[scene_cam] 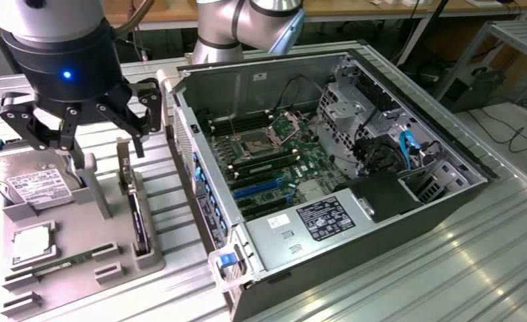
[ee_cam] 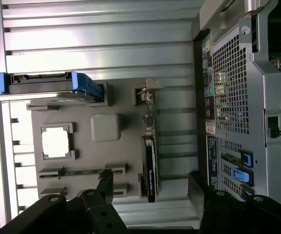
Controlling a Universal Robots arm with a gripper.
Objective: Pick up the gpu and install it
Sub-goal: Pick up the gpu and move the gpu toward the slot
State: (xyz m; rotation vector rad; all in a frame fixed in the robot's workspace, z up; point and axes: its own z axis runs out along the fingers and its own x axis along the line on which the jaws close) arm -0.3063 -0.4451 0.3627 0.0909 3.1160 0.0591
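While my black gripper (scene_cam: 84, 153) hangs over the grey moulded parts tray (scene_cam: 94, 225) with fingers spread wide, the thin green-and-black gpu card (scene_cam: 137, 221) stands on edge in that tray's slot on the exterior view's right. It seems light, stiff and fragile, best pinched across its flat faces.

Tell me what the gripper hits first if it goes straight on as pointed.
Probably the gpu, standing on edge in the gray tray; the wrist view shows it centred ahead of the open gripper. Depth is unclear.
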